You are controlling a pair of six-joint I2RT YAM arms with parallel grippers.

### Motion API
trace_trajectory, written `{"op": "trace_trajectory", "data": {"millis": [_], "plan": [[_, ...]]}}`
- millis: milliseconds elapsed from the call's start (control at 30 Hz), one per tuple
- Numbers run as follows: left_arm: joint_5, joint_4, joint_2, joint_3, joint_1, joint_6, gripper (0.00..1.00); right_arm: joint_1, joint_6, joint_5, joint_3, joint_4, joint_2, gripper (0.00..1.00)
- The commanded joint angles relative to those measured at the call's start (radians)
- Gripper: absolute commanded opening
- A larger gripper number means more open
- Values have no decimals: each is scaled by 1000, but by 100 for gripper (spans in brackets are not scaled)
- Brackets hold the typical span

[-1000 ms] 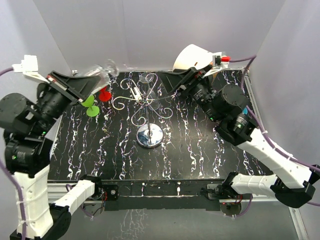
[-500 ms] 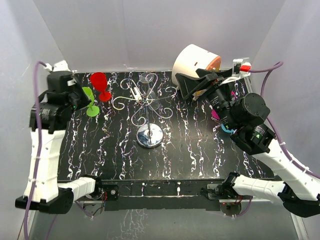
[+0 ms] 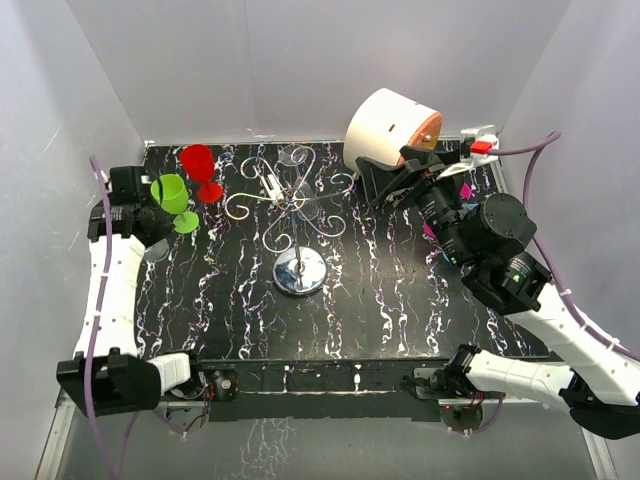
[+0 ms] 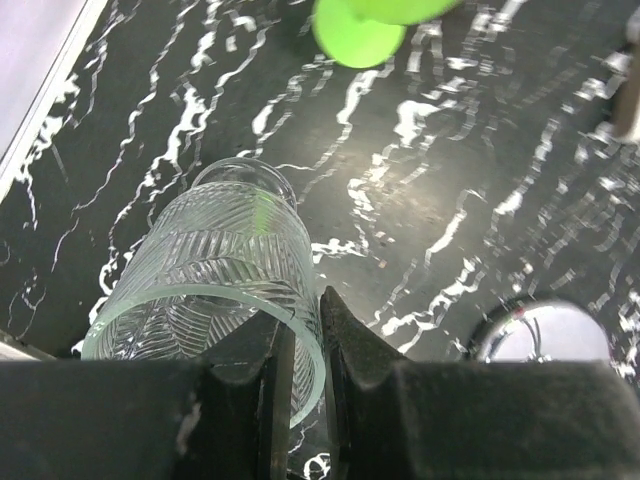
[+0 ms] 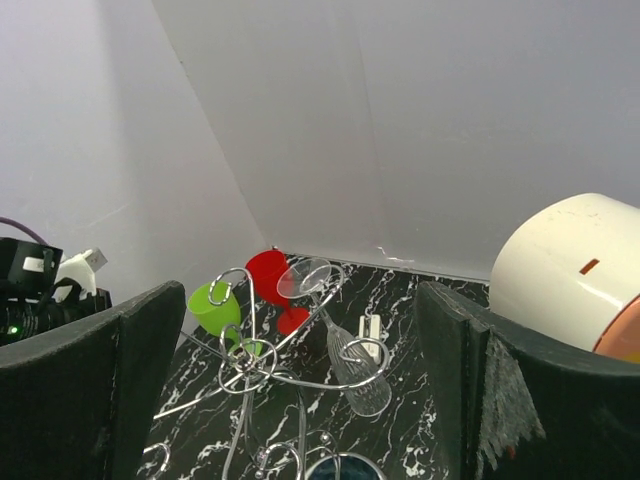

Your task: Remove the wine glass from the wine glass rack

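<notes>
Left gripper [image 4: 305, 325] lower now, wine glass [image 4: 220, 250] apparently in its grip

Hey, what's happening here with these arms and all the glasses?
The left gripper is pinching the wall of a clear patterned glass, off the silver rack, by the table's left edge. The right gripper hangs open beside the white drum, facing the rack, where another clear glass hangs upside down. A red glass and a green glass stand on the table.
</notes>
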Motion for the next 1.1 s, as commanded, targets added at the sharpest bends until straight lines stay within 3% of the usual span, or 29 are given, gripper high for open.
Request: {"op": "trace_trajectory", "data": {"millis": [0, 433, 1067], "plan": [[95, 118, 42, -54, 134, -2, 0, -4, -38, 21, -18, 26, -21, 98], [67, 258, 309, -40, 227, 0, 0, -4, -72, 36, -41, 26, -32, 98], [51, 259, 533, 73, 242, -4, 0, -4, -125, 56, -78, 71, -43, 98]]}}
